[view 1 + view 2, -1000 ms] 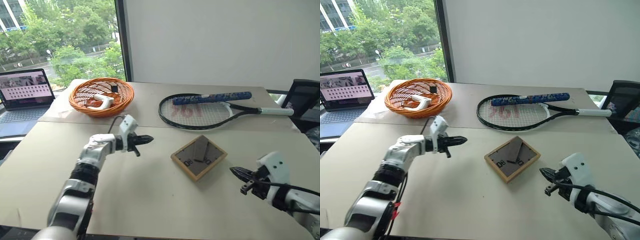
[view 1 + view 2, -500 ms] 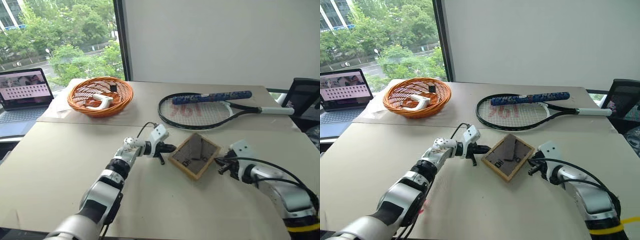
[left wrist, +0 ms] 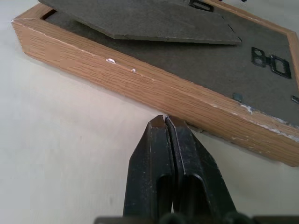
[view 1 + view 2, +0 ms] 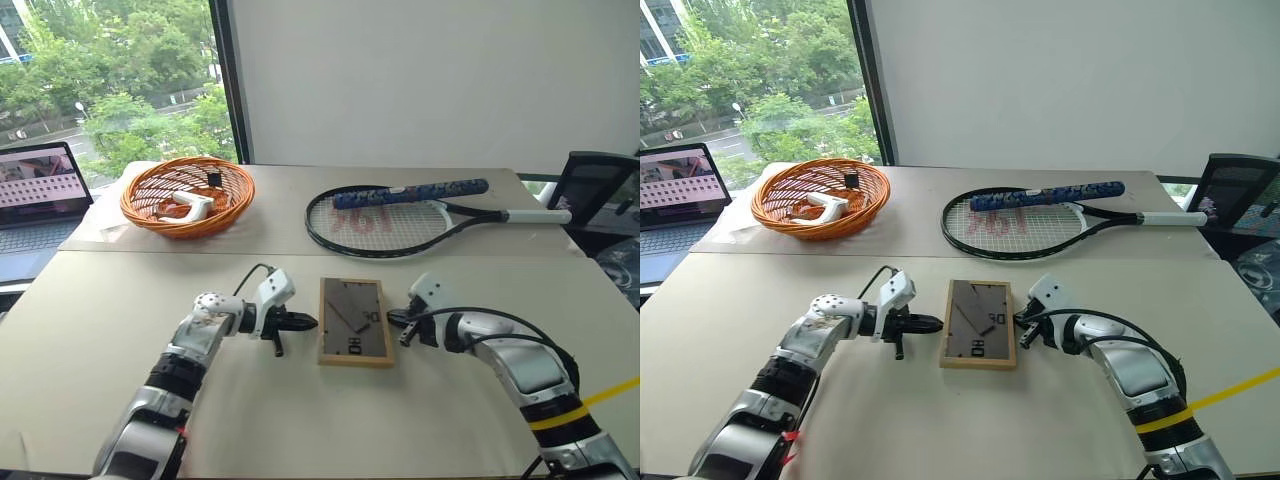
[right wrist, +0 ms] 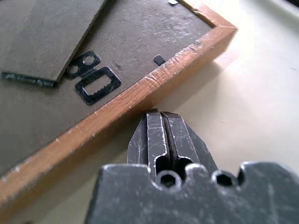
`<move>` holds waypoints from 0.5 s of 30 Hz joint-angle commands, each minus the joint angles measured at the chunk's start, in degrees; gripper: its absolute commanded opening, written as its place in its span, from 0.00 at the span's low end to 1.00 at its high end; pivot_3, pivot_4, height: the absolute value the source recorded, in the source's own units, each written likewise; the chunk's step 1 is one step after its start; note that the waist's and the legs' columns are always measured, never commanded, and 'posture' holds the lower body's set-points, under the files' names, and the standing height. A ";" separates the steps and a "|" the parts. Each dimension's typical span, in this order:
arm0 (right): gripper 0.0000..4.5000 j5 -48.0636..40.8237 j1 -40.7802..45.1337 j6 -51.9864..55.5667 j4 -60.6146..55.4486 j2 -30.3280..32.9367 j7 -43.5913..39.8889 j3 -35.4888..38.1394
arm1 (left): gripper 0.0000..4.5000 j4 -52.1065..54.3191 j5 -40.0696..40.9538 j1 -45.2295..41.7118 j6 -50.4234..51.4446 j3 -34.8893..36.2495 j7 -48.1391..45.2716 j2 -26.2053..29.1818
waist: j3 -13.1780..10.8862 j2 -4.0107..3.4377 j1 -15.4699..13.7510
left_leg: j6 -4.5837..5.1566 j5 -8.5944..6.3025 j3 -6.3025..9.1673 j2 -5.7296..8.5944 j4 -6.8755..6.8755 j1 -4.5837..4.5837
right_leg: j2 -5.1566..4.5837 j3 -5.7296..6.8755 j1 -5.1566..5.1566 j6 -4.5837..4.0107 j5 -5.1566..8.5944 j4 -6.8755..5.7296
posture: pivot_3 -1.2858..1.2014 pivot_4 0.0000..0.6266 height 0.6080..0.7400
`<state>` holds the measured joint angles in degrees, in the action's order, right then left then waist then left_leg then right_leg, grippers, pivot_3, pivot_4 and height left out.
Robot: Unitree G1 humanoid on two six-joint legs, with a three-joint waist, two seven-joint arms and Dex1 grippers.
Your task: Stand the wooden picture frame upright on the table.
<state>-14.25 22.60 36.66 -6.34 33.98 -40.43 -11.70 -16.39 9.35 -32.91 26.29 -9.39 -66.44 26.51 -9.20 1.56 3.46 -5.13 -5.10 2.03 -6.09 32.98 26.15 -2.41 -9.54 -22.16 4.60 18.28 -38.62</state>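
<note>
I have the wooden picture frame (image 4: 355, 321) lying flat, back side up, near the middle of the worktop (image 4: 100, 300), just on my side of the seam that runs across it. Its dark grey backing faces the camera, with the stand flap folded down against it and a black metal hanger showing near the lower edge.

My left arm reaches in from the lower left, forearm angled across the worktop, wrist bent so the left gripper (image 4: 306, 322) points toward the frame's left long edge and dips slightly downward. Its two black fingers are pressed together with nothing between them; from the wrist camera the tips (image 3: 164, 122) sit right at the wooden side of the frame, touching it or a hair short, I cannot tell which.

My right arm comes in from the lower right, elbow bowed outward, forearm curving back toward the centre. The right gripper (image 4: 394, 318) points at the frame's right long edge, also tilted down a little. It too is clenched on nothing, fingertips (image 5: 159, 116) at the wooden rim near a small metal hanger (image 5: 92, 77) on the backing.

Beyond the seam lie a tennis racket (image 4: 400, 215) and an orange basket (image 4: 187, 194), well apart from the frame.
</note>
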 commanded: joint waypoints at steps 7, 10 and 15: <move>0.00 1.94 -0.83 0.03 -1.58 1.27 -2.49 -0.73 | 0.02 9.70 4.88 6.57 11.69 3.02 2.96 3.63 | 0.03 -0.01 0.18 | 0.00 0.00 0.00 0.00 0.05 -0.05 | 0.00 0.01 0.04 0.00 0.01 -0.03 | 0.52 0.24 0.86; 0.00 2.59 -1.16 -1.11 -0.58 4.33 -3.16 1.91 | 0.02 11.97 9.41 8.37 18.13 8.10 4.43 5.89 | 0.02 -0.01 0.10 | 0.01 -0.01 0.00 0.00 -0.01 -0.03 | 0.00 0.01 0.01 -0.01 0.03 -0.02 | 0.52 0.24 0.86; 0.00 0.98 -3.43 -1.55 -2.77 8.22 -5.02 5.76 | 0.02 13.69 13.35 8.47 29.85 14.30 8.53 11.90 | 0.00 0.02 -0.67 | 0.01 -0.01 0.01 0.00 0.05 -0.02 | -0.01 0.04 0.00 0.13 0.12 -0.02 | 0.52 0.24 0.86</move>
<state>-12.58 19.80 35.89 -7.20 41.07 -44.46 -8.29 -4.81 20.90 -24.25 50.14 2.12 -59.84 36.04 -9.19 1.58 2.79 -5.12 -5.10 2.05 -6.09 33.04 26.13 -2.42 -9.50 -22.17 4.81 18.45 -38.64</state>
